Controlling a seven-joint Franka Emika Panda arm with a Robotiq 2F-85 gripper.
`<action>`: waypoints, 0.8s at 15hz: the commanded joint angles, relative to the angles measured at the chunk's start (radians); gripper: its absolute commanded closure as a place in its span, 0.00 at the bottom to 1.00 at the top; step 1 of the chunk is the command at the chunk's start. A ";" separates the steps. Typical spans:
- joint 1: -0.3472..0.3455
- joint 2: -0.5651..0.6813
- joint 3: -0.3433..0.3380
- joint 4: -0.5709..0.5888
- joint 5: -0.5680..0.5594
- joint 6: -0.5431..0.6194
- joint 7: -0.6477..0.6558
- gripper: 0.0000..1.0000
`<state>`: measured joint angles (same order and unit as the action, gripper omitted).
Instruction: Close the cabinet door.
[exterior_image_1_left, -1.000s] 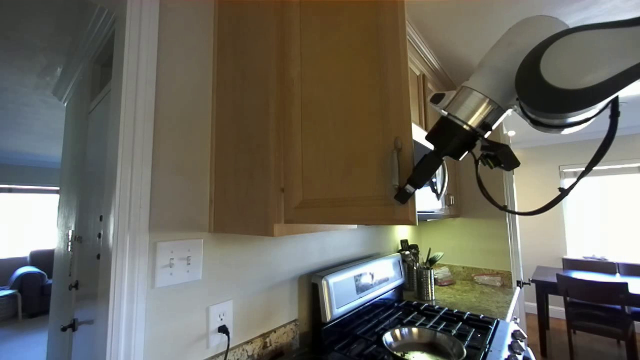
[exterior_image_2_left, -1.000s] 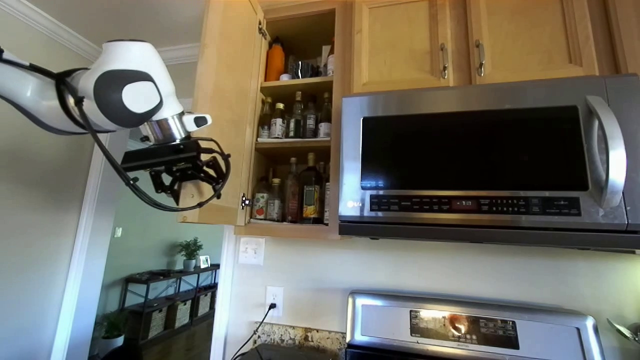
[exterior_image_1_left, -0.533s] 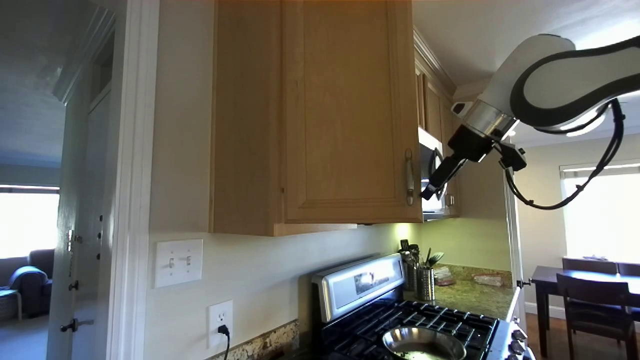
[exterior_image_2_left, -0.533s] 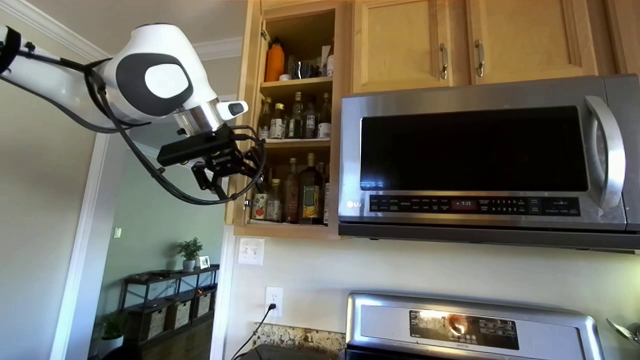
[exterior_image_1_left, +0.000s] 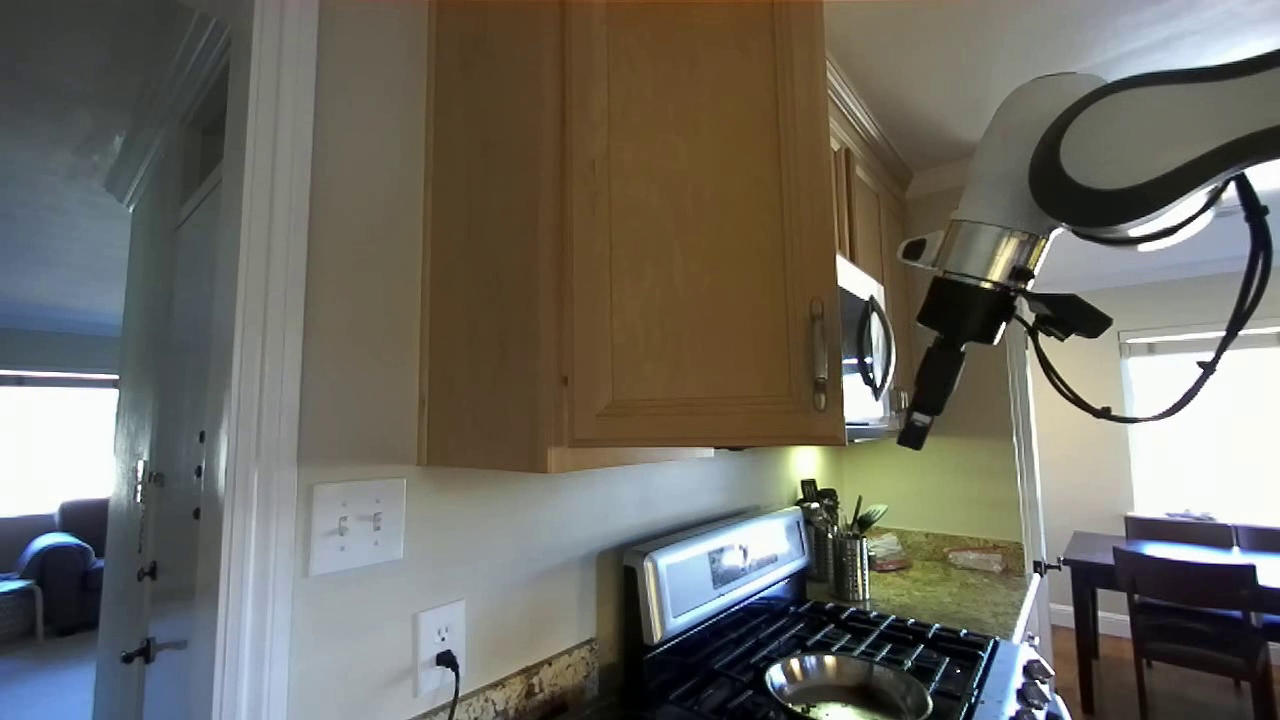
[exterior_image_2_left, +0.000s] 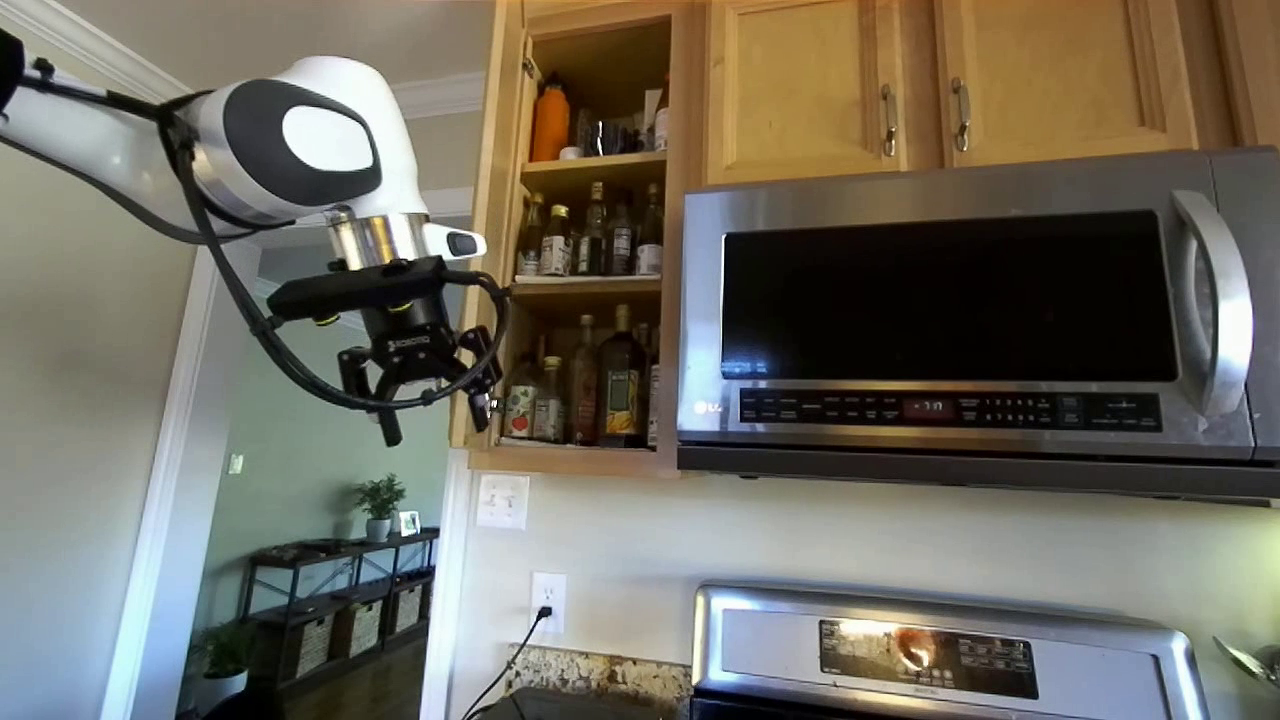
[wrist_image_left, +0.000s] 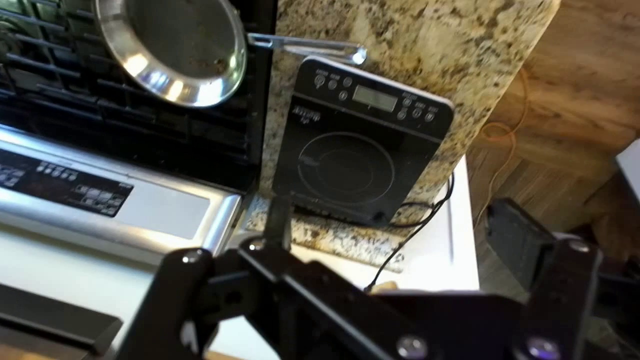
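Claw (exterior_image_2_left: 435, 427) (2 jaws spread) now lower; cabinet door (exterior_image_1_left: 690, 230) open.

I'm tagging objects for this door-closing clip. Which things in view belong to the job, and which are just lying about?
For the job: open cabinet door, its bar handle, gripper.
Just there: frying pan, portable cooktop, shelved bottles, microwave.

This is looking like a home kitchen: a microwave (exterior_image_2_left: 945, 310) is hanging over a stove (exterior_image_1_left: 830, 628), a dining table (exterior_image_1_left: 1095, 548) is standing beyond.
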<state>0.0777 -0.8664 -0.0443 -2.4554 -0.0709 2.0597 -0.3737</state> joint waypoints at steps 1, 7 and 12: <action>0.079 -0.014 -0.006 0.021 0.010 -0.183 -0.067 0.00; 0.170 0.026 0.052 0.023 0.041 -0.129 -0.051 0.47; 0.198 0.061 0.116 0.052 0.042 -0.022 -0.029 0.80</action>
<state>0.2628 -0.8322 0.0518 -2.4362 -0.0240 1.9800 -0.4266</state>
